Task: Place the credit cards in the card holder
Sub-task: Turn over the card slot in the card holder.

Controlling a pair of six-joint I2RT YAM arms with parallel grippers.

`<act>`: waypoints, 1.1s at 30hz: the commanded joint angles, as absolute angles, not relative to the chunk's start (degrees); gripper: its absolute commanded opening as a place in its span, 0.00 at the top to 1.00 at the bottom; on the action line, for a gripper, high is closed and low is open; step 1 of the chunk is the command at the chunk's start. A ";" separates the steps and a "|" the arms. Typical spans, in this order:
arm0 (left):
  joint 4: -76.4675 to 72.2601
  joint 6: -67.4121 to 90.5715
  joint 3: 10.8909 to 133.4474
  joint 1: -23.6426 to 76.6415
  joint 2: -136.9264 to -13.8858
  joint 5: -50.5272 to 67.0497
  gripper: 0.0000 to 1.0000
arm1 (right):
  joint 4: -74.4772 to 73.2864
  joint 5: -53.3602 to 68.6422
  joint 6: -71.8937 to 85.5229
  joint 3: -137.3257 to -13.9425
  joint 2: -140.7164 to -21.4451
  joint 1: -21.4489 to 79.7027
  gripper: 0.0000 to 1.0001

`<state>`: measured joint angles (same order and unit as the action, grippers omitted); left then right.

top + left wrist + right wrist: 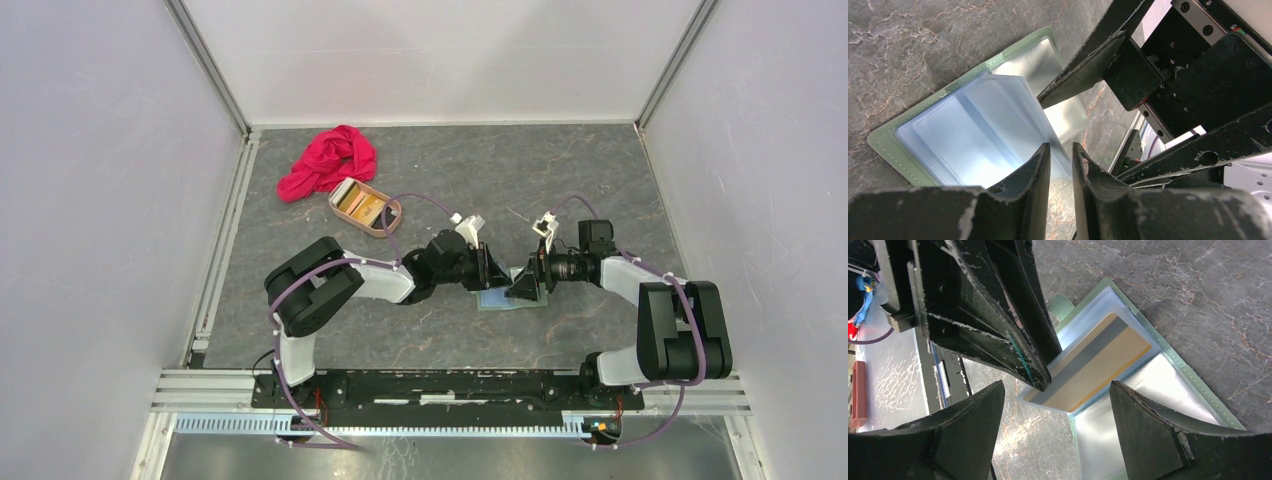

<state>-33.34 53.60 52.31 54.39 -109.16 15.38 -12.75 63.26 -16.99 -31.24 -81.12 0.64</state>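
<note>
The card holder [1173,390] lies opened flat on the dark marbled table [560,170], in the middle of the workspace between the two arms. Its sage-green edge frames pale, clear pocket leaves. One leaf is raised off the rest, and an orange-gold card [1098,365] with a grey stripe shows through it, lying inside the leaf's outline. Whether the card is pushed fully home cannot be told.

The left gripper [1060,147] reaches in from the holder's left side. Its jaws stand close together with only a thin slit between them, and their tips are at the edge of the raised leaf. In the right wrist view one tip touches that edge just beside the card. Whether the slit pinches the leaf or merely rests against it cannot be told.

The right gripper [1055,387] hangs over the holder from the opposite side. Its jaws are spread wide and grasp nothing, and the card and the raised leaf show between them.

Well apart, toward the far left, a pinkish-tan oval tray [388,224] holds more cards [362,206] — an orange-gold one is plain to see. A crumpled pink cloth [328,160] lies just beyond the tray
</note>
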 commanded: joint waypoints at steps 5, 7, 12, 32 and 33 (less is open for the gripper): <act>-34.90 54.30 54.05 54.57 -109.61 15.43 0.71 | -10.33 59.33 -15.91 -31.20 -80.29 0.64 0.18; -34.80 54.23 54.05 54.58 -109.60 15.30 0.71 | -10.28 59.02 -15.90 -31.20 -80.24 0.67 0.20; -34.28 54.14 53.56 54.58 -109.43 14.66 0.71 | -10.18 58.40 -15.87 -31.14 -79.42 0.57 0.26; -34.00 53.61 50.37 53.97 -106.98 12.53 0.63 | -10.28 58.63 -15.83 -31.29 -79.15 0.32 0.32; -34.00 53.57 50.33 53.93 -106.78 12.42 0.63 | -10.24 58.62 -15.82 -31.29 -79.15 0.32 0.32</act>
